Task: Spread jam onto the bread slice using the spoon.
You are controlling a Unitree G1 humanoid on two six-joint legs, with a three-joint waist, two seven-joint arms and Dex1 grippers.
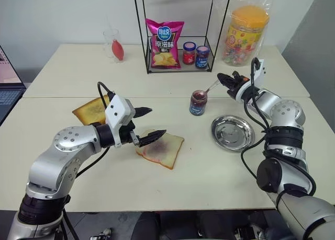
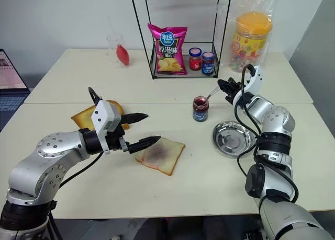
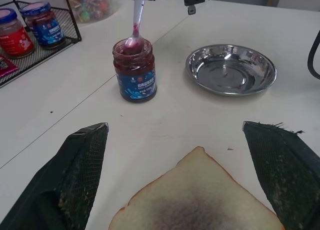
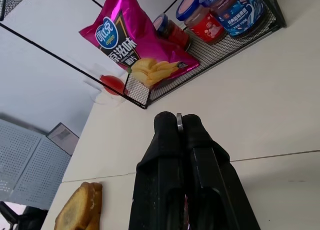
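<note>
The pale bread slice (image 1: 163,151), with a purplish stain at its centre, lies on the table in front of me. My left gripper (image 1: 157,121) hovers open at the slice's left edge, and its fingers (image 3: 82,170) stand apart above the table. The open jar of jam (image 1: 198,103) with a blue label stands behind the slice, to its right. My right gripper (image 1: 222,79) is shut on the handle of the spoon (image 1: 210,89). The spoon slants down, and its bowl (image 3: 134,39) rests in the mouth of the jar (image 3: 135,69).
A round metal plate (image 1: 233,133) lies to the right of the jar. Toasted slices (image 1: 91,110) lie at the left. A wire rack (image 1: 209,20) at the back holds a pink chips bag (image 1: 166,44) and three lidded jars (image 1: 196,54). A candy tub (image 1: 245,33), a glass (image 1: 115,45) and a laptop (image 1: 8,80) stand around.
</note>
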